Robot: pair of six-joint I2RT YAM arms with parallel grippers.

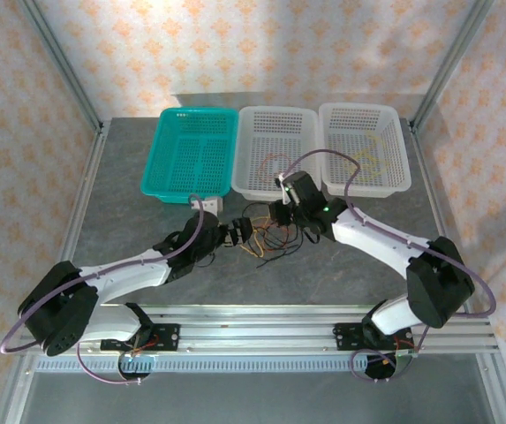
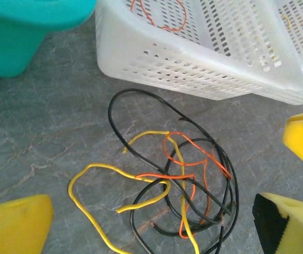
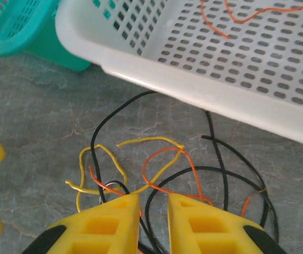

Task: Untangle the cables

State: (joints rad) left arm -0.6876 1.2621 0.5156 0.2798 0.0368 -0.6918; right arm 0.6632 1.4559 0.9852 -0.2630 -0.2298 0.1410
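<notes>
Right hand [image 3: 154,203] over tangled cables [image 3: 151,138]

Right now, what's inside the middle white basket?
One orange wire lies on the floor of the middle white basket. Its near wall hides the floor's front strip.

Cables [image 1: 266,237]: tangled, frame centre, on grey surface [image 1: 129,221].
Upper centre: teal basket [image 1: 191,155], white basket [image 1: 275,152], second white basket [image 1: 365,146].
Left end effector [image 1: 235,231]: tangle's left edge.
Right end effector [image 1: 281,216]: tangle's upper edge.

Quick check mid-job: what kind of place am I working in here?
Likely a robot lab test cell: an aluminium frame surrounds the grey table, with patterned backdrop panels behind plastic baskets.
</notes>
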